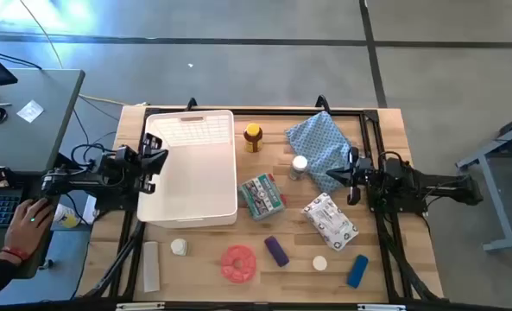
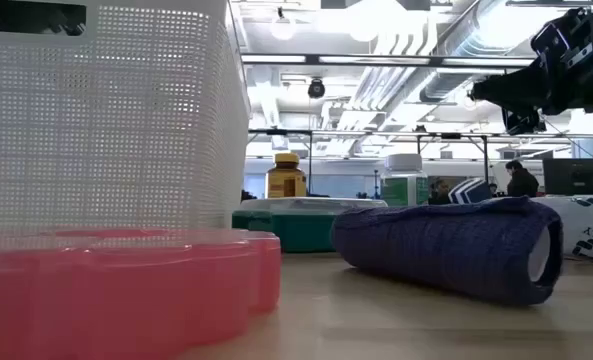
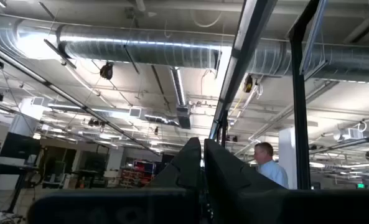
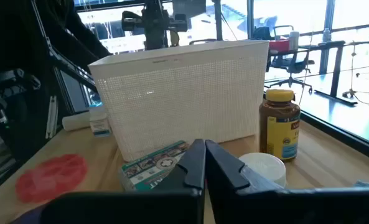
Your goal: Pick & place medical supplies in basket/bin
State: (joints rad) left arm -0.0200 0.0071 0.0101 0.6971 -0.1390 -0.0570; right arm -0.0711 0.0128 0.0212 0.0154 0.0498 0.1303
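The white lattice bin [image 1: 191, 173] stands on the table's left half and fills the low view's left [image 2: 106, 110]. To its right are the amber yellow-capped bottle [image 1: 253, 138], a white-capped jar [image 1: 300, 166], the green-white packet [image 1: 262, 196] and the white printed packet [image 1: 330, 220]. Along the near edge lie the red disc [image 1: 238, 263], purple cylinder [image 1: 276, 250] and blue cylinder [image 1: 357, 270]. My left gripper [image 1: 156, 161] hangs shut over the bin's left rim, tipped upward [image 3: 203, 165]. My right gripper [image 1: 351, 179] is shut in the air [image 4: 204, 163], beside the jar [image 4: 265, 167].
A blue patterned cloth [image 1: 323, 142] lies at the far right, under the right gripper. A small white bottle [image 1: 179, 248], a white round piece, and a white tube [image 1: 151, 265] lie near the front edge. A person's hand [image 1: 31, 216] rests at a desk to the left.
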